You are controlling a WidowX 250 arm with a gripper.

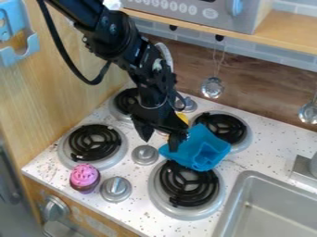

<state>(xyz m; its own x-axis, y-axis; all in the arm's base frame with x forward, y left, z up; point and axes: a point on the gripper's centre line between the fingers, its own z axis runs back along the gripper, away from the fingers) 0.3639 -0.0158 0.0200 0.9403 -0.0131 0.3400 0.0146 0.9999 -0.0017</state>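
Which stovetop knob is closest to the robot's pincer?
The middle knob; the pincer hangs beside it. The front knob and back knob sit farther away.

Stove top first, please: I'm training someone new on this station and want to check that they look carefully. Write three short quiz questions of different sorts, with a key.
1. True or false: the pink-topped cupcake stands near the front edge of the worktop.
2. Which is nearest to the gripper?
a) the sink
b) the blue cloth
c) the microwave
3. How many black burner coils can you count?

Key: 1. True; 2. b; 3. Four.
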